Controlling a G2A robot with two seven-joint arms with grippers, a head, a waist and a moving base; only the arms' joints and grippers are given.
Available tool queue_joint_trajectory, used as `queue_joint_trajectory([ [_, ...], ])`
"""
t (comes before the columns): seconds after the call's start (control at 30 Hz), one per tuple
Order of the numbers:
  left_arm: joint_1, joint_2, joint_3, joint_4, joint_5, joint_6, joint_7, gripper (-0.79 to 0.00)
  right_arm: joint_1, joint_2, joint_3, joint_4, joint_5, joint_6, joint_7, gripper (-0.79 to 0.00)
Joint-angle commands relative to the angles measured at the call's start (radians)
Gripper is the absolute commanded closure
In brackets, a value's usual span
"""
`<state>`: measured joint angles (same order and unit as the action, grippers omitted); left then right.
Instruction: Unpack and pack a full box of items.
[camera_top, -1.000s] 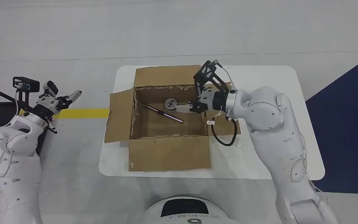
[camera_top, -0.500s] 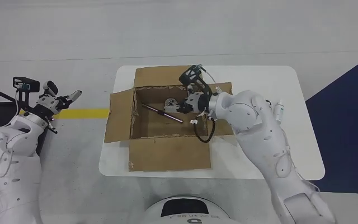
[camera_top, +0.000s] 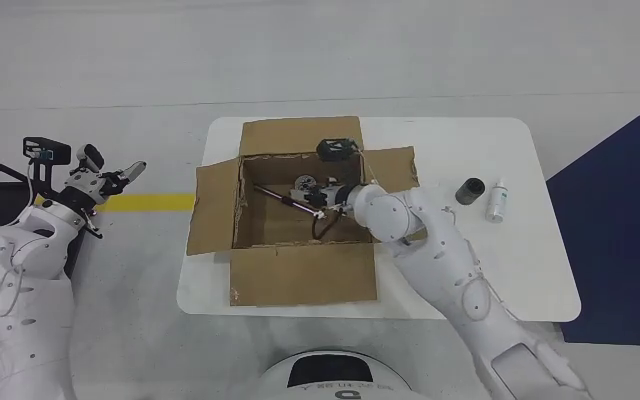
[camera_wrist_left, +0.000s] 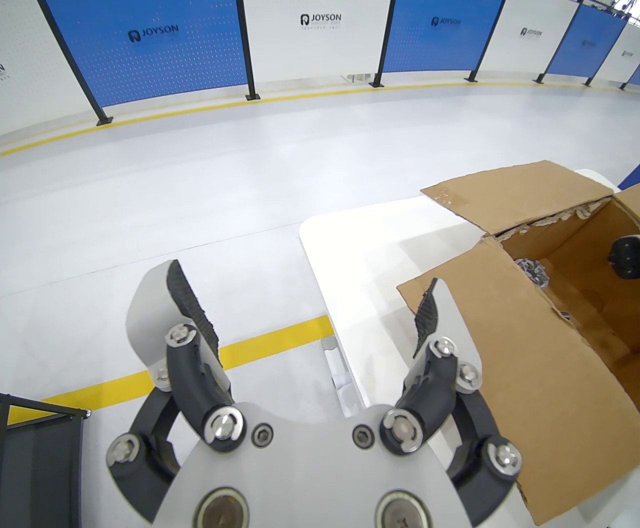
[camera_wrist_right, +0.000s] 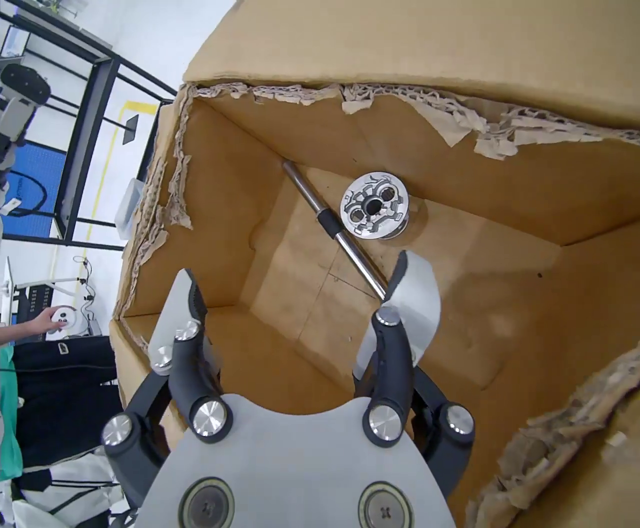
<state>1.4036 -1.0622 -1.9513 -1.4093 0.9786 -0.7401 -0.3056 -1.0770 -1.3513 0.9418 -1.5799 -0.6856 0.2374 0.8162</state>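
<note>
The right gripper (camera_wrist_right: 295, 272) hangs inside the box (camera_top: 305, 272), its jaws spread wide and holding nothing. Just past its fingertips a metal rod (camera_wrist_right: 332, 230) lies on the box floor, slanting toward a box corner. A round metal hub (camera_wrist_right: 374, 205) sits just beside the rod, near the box's far wall.

The step in hand looks like lifting the hub out. I would straddle it, clear of the rod. The metal hub may slip, so close firmly, then rise straight up to miss the torn box rim.

Outside the box, a dark cylinder (camera_top: 469, 190) and a small bottle (camera_top: 497, 200) stand on the white table (camera_top: 520, 150). The left gripper (camera_wrist_left: 302, 275), likewise spread and empty, hovers off the box's opposite side above pale floor with a yellow line (camera_wrist_left: 280, 335). Blue and white panels (camera_wrist_left: 150, 50) stand far beyond the box.
</note>
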Motion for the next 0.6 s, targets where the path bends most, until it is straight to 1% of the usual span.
queue_joint_trajectory([
  [0.0,0.000,0.000,0.000,0.000,0.000,0.000,0.000,-0.785,0.013,-0.009,-0.023,0.030,-0.009,0.047,-0.030,-0.440],
  [0.07,0.000,0.000,0.000,0.000,0.000,0.000,0.000,-0.785,0.025,-0.020,-0.043,0.068,-0.006,0.099,-0.071,-0.462],
  [0.1,0.000,0.000,0.000,0.000,0.000,0.000,0.000,-0.785,0.029,-0.025,-0.054,0.080,0.000,0.114,-0.086,-0.456],
  [0.17,0.000,0.000,0.000,0.000,0.000,0.000,0.000,-0.785,0.037,-0.034,-0.062,0.110,0.017,0.136,-0.126,-0.428],
  [0.2,0.000,0.000,0.000,0.000,0.000,0.000,0.000,-0.785,0.040,-0.037,-0.066,0.124,0.010,0.152,-0.140,-0.419],
  [0.23,0.000,0.000,0.000,0.000,0.000,0.000,0.000,-0.785,0.046,-0.041,-0.073,0.138,0.007,0.168,-0.154,-0.391],
  [0.27,0.000,0.000,0.000,0.000,0.000,0.000,0.000,-0.785,0.056,-0.046,-0.083,0.159,-0.008,0.193,-0.168,-0.385],
  [0.57,0.000,0.000,0.000,0.000,0.000,0.000,0.000,-0.785,0.123,-0.074,-0.130,0.270,-0.038,0.238,-0.185,-0.348],
])
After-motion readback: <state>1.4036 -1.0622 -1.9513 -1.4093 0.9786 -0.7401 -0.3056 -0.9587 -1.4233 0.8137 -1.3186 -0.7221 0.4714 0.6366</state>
